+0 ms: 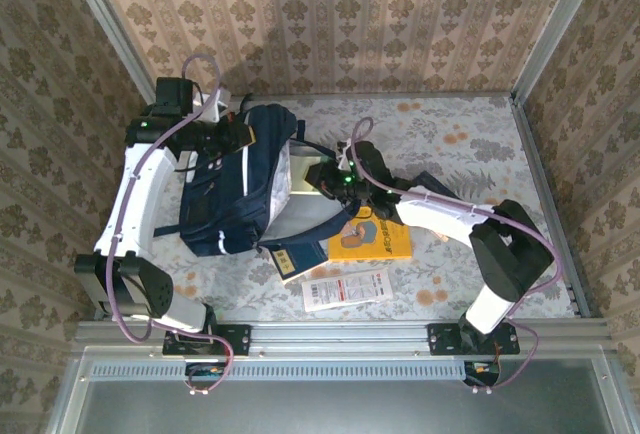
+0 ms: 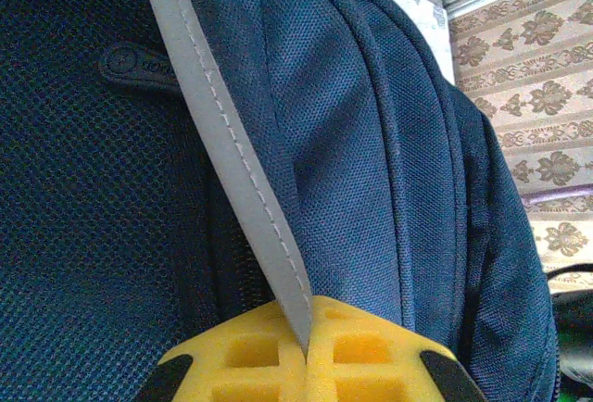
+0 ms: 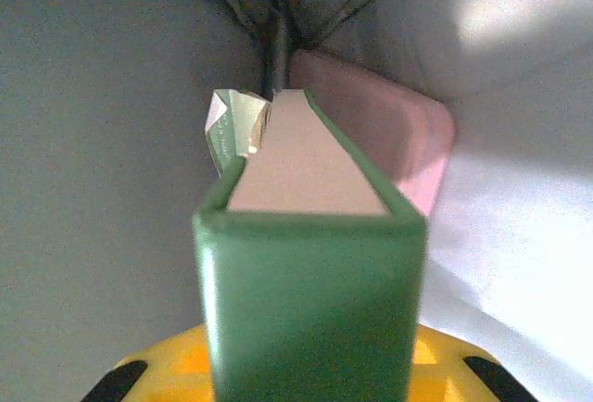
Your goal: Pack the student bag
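Note:
The student bag (image 1: 235,189), a large navy-blue backpack, lies at the left-centre of the table with its opening facing right. My left gripper (image 1: 232,132) is at the bag's far end. In the left wrist view that gripper (image 2: 306,358) is shut on a grey strap (image 2: 227,152) running over the bag's navy fabric (image 2: 389,161). My right gripper (image 1: 325,179) reaches into the bag's opening. It (image 3: 310,379) is shut on a green book (image 3: 310,282) that points into the bag's grey lining (image 3: 93,143), beside a pink object (image 3: 394,133).
A yellow book (image 1: 372,239) lies right of the bag, under the right arm. A small navy booklet with a yellow label (image 1: 285,259) and a white leaflet (image 1: 345,291) lie near the front edge. Patterned walls close in the table on three sides.

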Action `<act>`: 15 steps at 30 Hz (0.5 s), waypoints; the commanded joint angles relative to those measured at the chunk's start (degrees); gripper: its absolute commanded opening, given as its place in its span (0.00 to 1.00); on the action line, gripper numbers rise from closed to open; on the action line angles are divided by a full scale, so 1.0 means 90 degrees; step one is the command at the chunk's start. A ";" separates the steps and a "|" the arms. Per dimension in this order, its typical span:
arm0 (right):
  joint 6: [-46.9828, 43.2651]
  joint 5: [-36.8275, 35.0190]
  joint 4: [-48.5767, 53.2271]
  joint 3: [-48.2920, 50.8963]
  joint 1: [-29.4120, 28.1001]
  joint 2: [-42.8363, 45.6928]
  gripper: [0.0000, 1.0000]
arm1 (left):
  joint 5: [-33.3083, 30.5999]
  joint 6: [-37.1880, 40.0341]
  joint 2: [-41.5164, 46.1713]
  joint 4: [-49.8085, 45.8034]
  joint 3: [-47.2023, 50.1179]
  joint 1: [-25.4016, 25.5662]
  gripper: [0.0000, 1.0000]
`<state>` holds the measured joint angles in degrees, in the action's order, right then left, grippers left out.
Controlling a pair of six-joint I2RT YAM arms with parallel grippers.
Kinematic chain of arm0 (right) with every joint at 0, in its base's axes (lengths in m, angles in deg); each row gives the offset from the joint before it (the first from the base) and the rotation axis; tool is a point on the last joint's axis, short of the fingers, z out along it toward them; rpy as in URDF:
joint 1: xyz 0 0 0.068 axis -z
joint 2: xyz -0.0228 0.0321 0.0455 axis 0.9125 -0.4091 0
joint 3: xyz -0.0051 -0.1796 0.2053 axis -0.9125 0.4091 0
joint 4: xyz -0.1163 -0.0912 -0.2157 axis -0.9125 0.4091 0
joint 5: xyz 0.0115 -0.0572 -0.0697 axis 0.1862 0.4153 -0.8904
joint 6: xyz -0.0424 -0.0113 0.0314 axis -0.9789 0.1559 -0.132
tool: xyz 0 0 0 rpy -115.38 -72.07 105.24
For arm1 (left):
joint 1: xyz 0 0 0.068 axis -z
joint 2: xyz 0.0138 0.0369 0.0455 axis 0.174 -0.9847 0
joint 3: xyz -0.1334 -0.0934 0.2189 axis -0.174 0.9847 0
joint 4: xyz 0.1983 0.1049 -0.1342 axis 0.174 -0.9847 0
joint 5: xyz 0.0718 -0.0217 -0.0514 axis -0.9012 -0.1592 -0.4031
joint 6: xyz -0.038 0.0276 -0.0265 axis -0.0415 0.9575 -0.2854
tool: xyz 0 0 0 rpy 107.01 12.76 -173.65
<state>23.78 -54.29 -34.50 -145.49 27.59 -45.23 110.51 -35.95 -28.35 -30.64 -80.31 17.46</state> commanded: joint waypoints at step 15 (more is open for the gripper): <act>0.0290 -0.0057 -0.0290 -0.2412 -0.0518 -0.2383 0.00 | 0.0908 -0.0213 0.0303 0.0813 -0.0277 -0.0031 0.00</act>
<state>25.49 -54.71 -34.45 -161.88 24.33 -62.98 112.89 -37.28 -28.35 -29.53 -80.31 17.42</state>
